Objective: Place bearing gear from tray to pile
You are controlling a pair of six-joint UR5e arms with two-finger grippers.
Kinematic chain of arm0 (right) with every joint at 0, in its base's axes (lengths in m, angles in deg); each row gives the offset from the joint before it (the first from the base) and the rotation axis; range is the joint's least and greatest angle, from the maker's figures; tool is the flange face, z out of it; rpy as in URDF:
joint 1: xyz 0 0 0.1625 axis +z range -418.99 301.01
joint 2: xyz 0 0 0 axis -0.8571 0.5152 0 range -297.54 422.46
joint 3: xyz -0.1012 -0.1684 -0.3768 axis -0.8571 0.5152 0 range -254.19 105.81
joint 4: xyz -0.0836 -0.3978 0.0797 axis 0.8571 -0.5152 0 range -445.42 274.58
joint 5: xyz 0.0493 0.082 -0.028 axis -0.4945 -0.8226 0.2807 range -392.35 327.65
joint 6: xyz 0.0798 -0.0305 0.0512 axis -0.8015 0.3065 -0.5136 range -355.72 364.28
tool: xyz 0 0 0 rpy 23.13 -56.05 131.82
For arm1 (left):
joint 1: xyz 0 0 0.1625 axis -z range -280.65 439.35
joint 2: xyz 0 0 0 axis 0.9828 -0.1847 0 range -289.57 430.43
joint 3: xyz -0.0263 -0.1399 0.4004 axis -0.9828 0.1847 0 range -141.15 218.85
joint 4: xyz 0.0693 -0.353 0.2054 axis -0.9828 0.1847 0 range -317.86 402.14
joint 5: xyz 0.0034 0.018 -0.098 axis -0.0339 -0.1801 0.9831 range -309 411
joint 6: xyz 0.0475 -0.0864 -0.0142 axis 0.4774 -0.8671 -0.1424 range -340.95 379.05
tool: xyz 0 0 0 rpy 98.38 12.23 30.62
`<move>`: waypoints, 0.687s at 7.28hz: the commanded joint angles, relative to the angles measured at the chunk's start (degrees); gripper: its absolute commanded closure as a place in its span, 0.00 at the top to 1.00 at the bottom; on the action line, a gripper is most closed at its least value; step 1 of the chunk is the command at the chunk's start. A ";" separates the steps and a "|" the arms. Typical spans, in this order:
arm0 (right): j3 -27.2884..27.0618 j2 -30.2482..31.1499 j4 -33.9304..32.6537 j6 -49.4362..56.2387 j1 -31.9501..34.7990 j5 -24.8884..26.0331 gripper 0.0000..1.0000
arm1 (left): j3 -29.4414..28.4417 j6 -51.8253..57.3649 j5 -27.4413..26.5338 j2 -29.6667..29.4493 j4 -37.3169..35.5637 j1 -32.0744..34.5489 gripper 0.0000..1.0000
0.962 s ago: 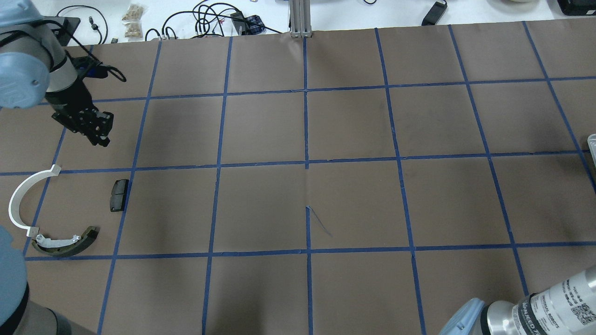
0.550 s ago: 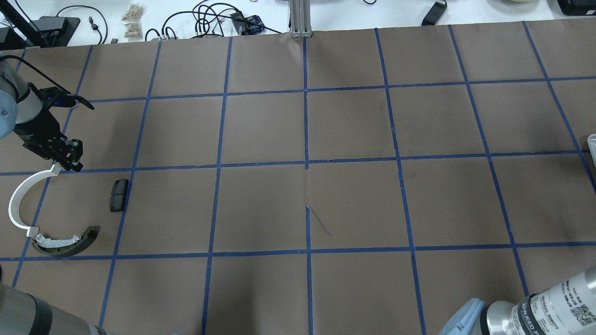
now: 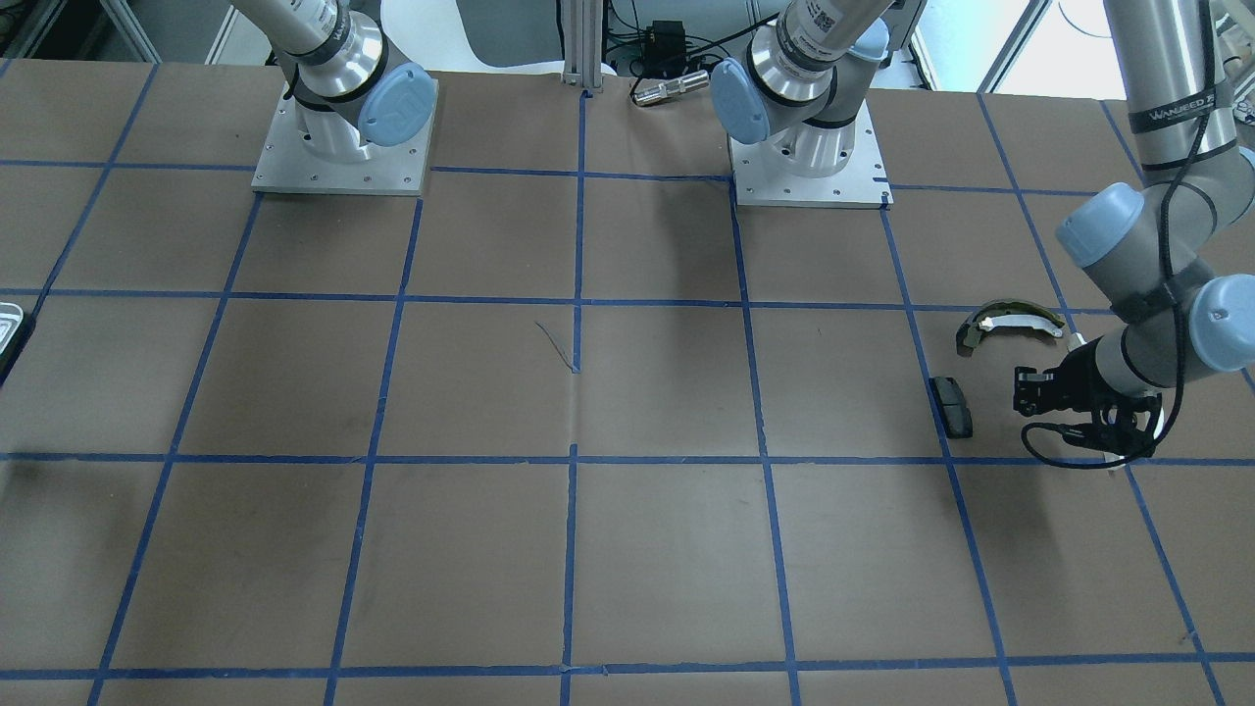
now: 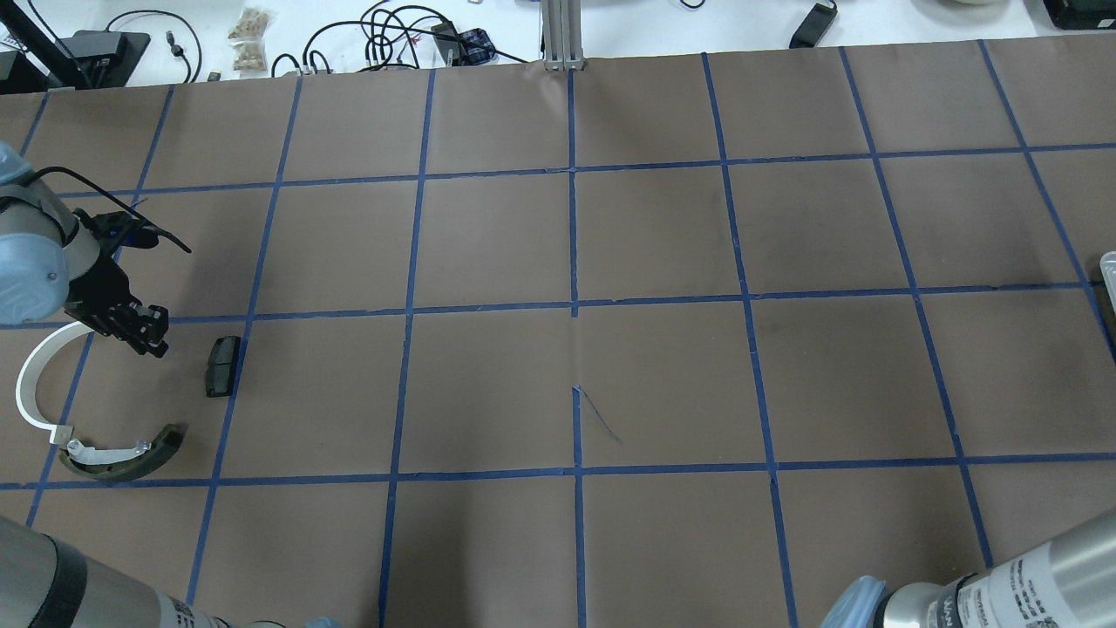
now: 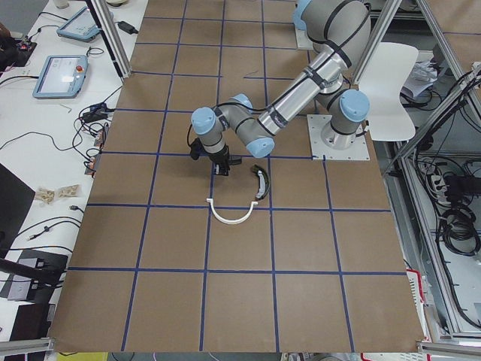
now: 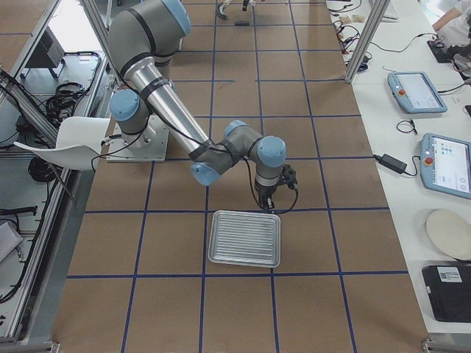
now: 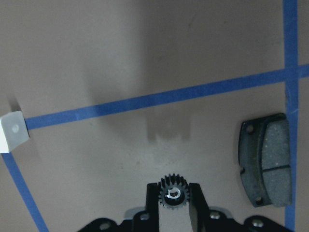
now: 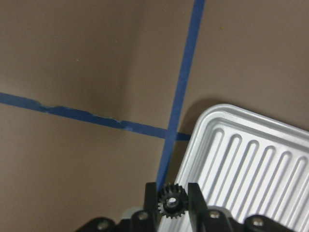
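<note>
My left gripper [image 4: 144,336] is shut on a small black bearing gear [image 7: 174,194] and holds it just above the paper, inside the pile. It hovers between the end of the white half-ring arc [image 4: 35,375] and the small black pad [image 4: 223,366]. The olive brake shoe [image 4: 122,453] lies nearer the robot. My right gripper [image 8: 170,200] is shut on another small black gear [image 8: 170,198] over the corner rim of the silvery ribbed tray [image 8: 212,113]. The tray also shows in the exterior right view [image 6: 244,214].
The table is brown paper with a blue tape grid [image 4: 574,305]. Cables and small items [image 4: 384,35] lie beyond the far edge. In the left wrist view the pad [image 7: 267,157] lies to the right of the gear and the arc's end [image 7: 12,131] to its left.
My left gripper has moved from the far left of the table towards the robot and down to the pile. It now hovers between the arc's end and the black pad.
</note>
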State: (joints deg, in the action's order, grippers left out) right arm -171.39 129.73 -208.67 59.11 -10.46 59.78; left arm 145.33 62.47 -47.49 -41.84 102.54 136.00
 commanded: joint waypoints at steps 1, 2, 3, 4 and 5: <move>-0.27 2.86 5.88 -15.55 12.40 -0.02 0.00 | 1.97 0.27 0.05 -0.23 -1.07 -1.79 0.00; -0.27 4.09 7.91 -24.15 17.68 -0.11 0.00 | 1.98 0.44 -0.12 -0.23 -1.07 -2.07 0.00; -0.36 4.89 10.54 -30.50 22.96 -0.20 0.00 | 1.89 0.27 0.05 -0.23 -1.07 -2.16 0.28; -0.36 5.24 12.39 -38.31 28.14 -0.46 0.00 | 1.97 0.44 0.40 -0.32 -1.07 -2.16 0.67; -0.44 5.25 12.41 -45.00 33.76 -2.38 0.00 | 1.80 0.36 0.14 -0.41 -1.07 -2.16 1.00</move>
State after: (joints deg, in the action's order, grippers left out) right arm -171.76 134.70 -197.29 22.90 16.44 58.96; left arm 147.23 62.84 -47.29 -42.16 101.47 133.89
